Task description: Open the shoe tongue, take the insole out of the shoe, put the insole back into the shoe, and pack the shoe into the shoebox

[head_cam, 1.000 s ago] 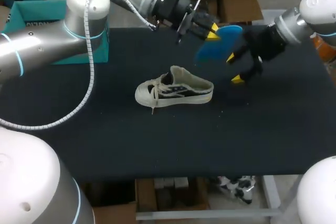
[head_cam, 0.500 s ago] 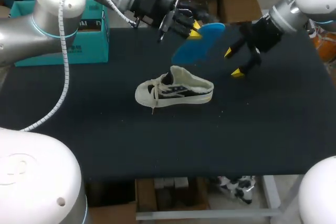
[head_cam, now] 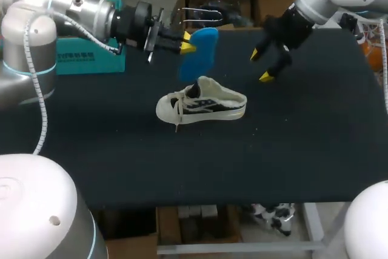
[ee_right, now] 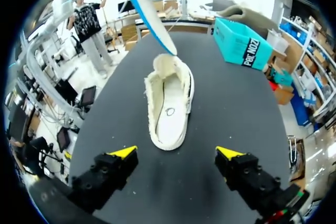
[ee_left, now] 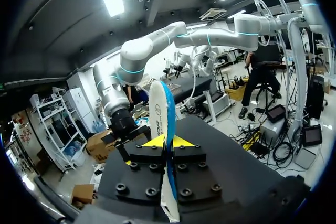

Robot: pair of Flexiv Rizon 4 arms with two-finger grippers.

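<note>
Jaws of the left gripper (head_cam: 188,47) are clenched on one end of the blue insole (head_cam: 200,53), which hangs in the air at 12 o'clock from the shoe (head_cam: 203,102) on the worktop (head_cam: 303,150). At 2 o'clock, the right gripper (head_cam: 260,66) has its jaws released and holds nothing. The insole looks thin, light and bendable, so holding it by the end seems right; the soft shoe may slide, and its heel probably needs steadying.

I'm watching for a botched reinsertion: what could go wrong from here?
The left claw pinches the blue insole near one end, so it may flex or twist against the shoe collar. Nothing steadies the shoe: the right claw is open and off to the side, so a push could slide or tip it.
</note>
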